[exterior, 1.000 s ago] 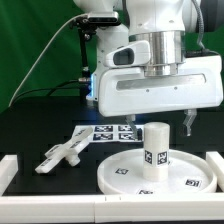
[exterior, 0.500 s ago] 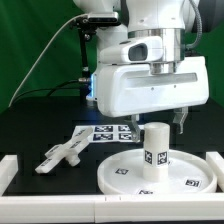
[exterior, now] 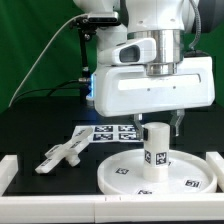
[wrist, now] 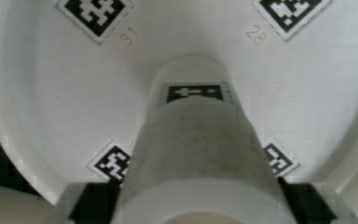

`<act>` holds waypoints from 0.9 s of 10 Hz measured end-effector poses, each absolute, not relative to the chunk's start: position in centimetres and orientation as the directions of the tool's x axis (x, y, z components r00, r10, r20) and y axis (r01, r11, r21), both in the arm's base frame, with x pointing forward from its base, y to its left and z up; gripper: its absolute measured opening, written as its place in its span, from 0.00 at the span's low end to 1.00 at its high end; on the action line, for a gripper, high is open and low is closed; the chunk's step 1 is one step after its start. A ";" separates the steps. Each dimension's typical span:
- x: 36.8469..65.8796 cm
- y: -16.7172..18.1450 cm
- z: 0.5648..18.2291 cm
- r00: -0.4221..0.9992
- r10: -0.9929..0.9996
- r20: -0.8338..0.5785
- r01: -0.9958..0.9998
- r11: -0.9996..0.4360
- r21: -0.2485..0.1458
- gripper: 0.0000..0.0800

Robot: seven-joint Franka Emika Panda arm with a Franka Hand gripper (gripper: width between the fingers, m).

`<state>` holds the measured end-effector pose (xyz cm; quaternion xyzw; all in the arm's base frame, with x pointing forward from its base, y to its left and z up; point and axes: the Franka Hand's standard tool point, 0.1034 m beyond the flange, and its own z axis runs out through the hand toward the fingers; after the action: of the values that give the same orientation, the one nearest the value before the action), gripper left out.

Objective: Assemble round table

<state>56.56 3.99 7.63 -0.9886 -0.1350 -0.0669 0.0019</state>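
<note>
The round disc top [exterior: 120,172] lies flat at the front of the table. The short thick leg [exterior: 155,148] stands upright on its middle. My gripper [exterior: 160,125] hangs right over the leg's top, open; one finger [exterior: 178,123] shows beside the leg on the exterior view's right, the other on its left. In the wrist view the leg [wrist: 197,130] rises from the disc [wrist: 176,35] into my gripper [wrist: 190,202], with a dark finger [wrist: 96,195] on each side of its top. The cross-shaped foot [exterior: 62,154] lies loose on the table at the exterior view's left.
The marker board [exterior: 110,132] lies flat behind the disc. A white rail [exterior: 8,170] borders the table at the exterior view's left and front. The arm's large white body [exterior: 150,85] fills the space above the disc.
My gripper still sits centred over the leg. The leg, disc and foot have not moved.
</note>
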 end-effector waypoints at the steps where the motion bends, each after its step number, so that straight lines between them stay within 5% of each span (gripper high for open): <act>1: 56.6 4.0 7.6 0.974 0.177 0.141 0.178 -0.984 0.006 0.51; 5: 56.7 3.9 7.6 0.923 -0.346 0.172 -0.342 -0.938 -0.049 0.51; 9: 56.5 3.7 7.5 0.657 -0.749 0.081 -0.742 -0.662 -0.105 0.51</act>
<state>56.49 3.66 7.51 -0.9098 0.4097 -0.0588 0.0314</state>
